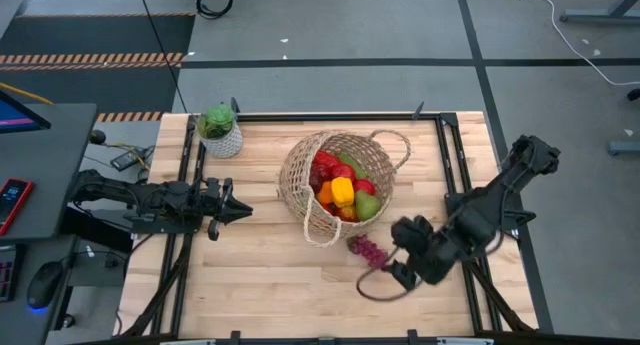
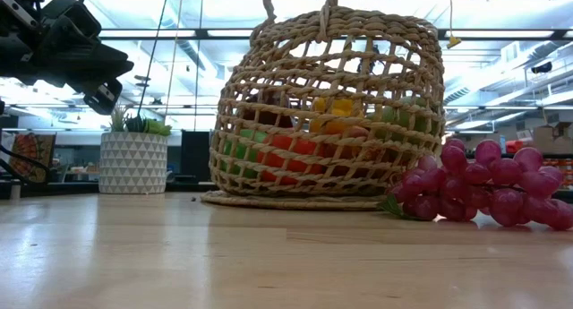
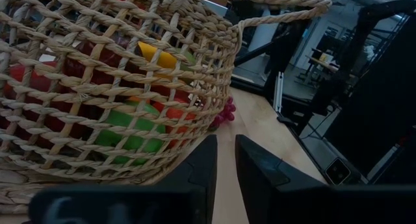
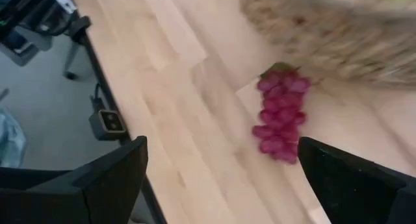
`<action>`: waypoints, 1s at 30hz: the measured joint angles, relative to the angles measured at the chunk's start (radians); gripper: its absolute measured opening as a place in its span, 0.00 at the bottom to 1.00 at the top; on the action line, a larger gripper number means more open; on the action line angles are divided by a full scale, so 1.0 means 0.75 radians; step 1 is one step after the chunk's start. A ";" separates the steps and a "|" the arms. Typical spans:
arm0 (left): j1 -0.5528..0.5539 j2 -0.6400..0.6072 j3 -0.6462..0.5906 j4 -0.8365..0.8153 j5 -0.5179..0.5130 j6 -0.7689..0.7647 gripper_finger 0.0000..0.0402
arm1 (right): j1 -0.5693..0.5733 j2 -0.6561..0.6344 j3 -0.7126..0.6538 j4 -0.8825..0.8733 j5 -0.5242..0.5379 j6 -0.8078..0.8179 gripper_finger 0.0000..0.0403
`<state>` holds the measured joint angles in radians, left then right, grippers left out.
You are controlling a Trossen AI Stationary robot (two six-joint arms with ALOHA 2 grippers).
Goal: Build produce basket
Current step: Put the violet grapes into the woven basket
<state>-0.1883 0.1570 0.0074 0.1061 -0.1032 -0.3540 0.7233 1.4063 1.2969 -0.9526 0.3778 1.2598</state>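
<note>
— Any lettering to read on the basket [image 1: 336,181], the grapes [image 1: 366,249] or the white pot [image 1: 222,137]?

— None. The pot shows only a triangle pattern, no words.

— And the red phone [image 1: 12,202] beside the counter [image 1: 260,275]?

— Its screen is lit, but nothing on it is legible. No label, brand or number can be read anywhere.

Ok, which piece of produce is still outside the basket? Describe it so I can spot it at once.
Find the big woven basket in the middle of the wooden table. Just off its near right side, between it and the right gripper with its jaws wide open, lies a bunch of grapes flat on the wood. It is the only purple, knobbly cluster; everything else sits inside the basket.
</note>
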 joint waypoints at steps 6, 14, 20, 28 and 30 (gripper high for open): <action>0.000 0.000 0.000 0.000 0.000 0.000 0.15 | 0.152 0.000 -0.245 0.262 0.039 0.099 0.99; 0.000 0.000 0.000 0.000 0.000 0.000 0.15 | 0.211 0.000 -0.529 0.324 0.143 0.151 0.99; 0.000 0.000 0.000 0.000 0.000 0.000 0.15 | 0.136 0.000 -0.698 0.400 0.127 -0.163 0.99; 0.000 0.000 0.000 0.000 0.000 0.000 0.15 | 0.089 0.000 -0.814 0.782 0.220 -0.361 0.99; 0.000 0.000 0.000 0.000 0.000 0.000 0.16 | 0.089 0.000 -0.814 0.801 0.325 -0.382 0.99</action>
<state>-0.1883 0.1570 0.0076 0.1062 -0.1030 -0.3538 0.7898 1.4063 0.6865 -0.3515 0.6217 0.9731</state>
